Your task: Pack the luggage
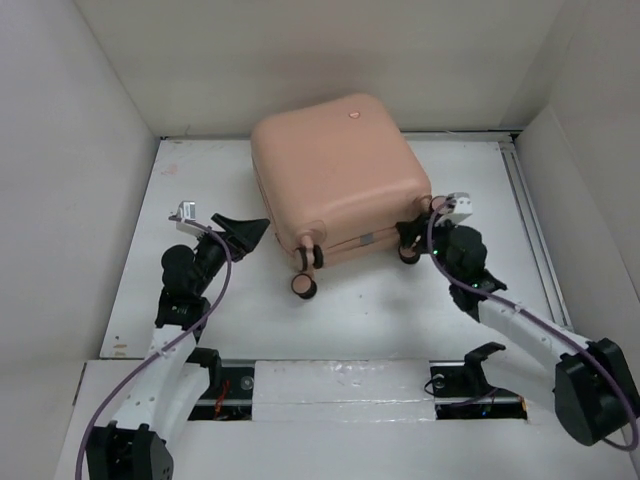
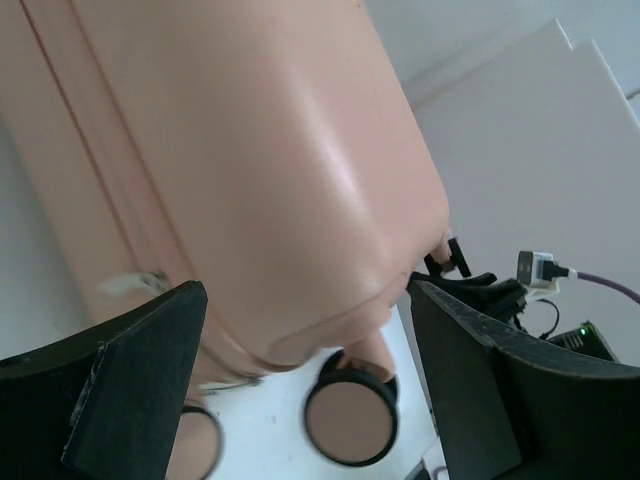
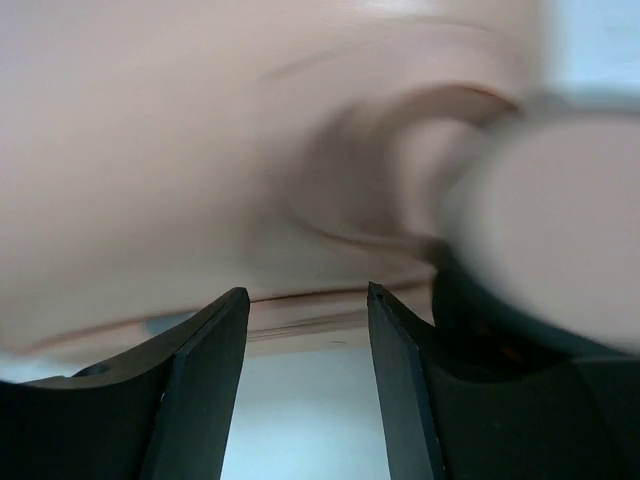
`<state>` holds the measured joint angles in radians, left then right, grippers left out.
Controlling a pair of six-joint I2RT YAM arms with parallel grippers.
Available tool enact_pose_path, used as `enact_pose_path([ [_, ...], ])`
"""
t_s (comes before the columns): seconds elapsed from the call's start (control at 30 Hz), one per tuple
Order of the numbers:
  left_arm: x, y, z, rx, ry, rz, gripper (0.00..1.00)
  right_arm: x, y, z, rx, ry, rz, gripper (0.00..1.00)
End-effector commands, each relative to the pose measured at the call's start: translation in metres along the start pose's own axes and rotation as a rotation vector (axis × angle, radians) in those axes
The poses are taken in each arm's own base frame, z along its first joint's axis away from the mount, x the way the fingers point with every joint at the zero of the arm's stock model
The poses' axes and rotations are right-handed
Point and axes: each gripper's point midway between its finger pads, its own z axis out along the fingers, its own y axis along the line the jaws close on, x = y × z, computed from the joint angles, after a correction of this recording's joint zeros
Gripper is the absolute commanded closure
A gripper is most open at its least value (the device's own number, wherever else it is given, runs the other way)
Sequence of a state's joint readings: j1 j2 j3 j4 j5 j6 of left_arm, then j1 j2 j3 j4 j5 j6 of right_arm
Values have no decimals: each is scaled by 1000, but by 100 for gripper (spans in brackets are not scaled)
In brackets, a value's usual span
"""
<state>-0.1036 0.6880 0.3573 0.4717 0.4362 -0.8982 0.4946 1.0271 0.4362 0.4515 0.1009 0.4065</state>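
Observation:
The luggage (image 1: pixel 340 180), a pale peach-pink hard-shell suitcase, lies shut and flat on the white table, its caster wheels (image 1: pixel 303 285) toward me. My left gripper (image 1: pixel 245 235) is open beside its near left corner, not touching. In the left wrist view the shell (image 2: pixel 250 150) fills the frame above the open gripper (image 2: pixel 305 340), with a wheel (image 2: pixel 345 420) between the fingers. My right gripper (image 1: pixel 415 232) is at the near right corner by another wheel (image 1: pixel 408 255). In the right wrist view it (image 3: pixel 305 330) is open and empty, tips close under the shell's seam (image 3: pixel 200 130), with a blurred wheel (image 3: pixel 550 240) at right.
White walls enclose the table (image 1: pixel 360 320) on the left, back and right. A metal rail (image 1: pixel 530 230) runs along the right side. My right arm (image 2: pixel 490 290) shows past the suitcase in the left wrist view.

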Motion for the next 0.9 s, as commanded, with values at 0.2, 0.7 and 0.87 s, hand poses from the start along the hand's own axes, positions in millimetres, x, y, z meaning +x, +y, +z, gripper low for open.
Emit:
enact_pose_path([
  [0.2,-9,-10,11,30,-53,58,21,-115,-73,-9,134,-133,-48,37],
  [0.7,16,-97,9,15,-177,220,78,-29,67,-73,-345,77,-134,31],
  [0.87,93,-19,-14,-106,-39,232,94,-4,117,-85,-520,161,-173,28],
])
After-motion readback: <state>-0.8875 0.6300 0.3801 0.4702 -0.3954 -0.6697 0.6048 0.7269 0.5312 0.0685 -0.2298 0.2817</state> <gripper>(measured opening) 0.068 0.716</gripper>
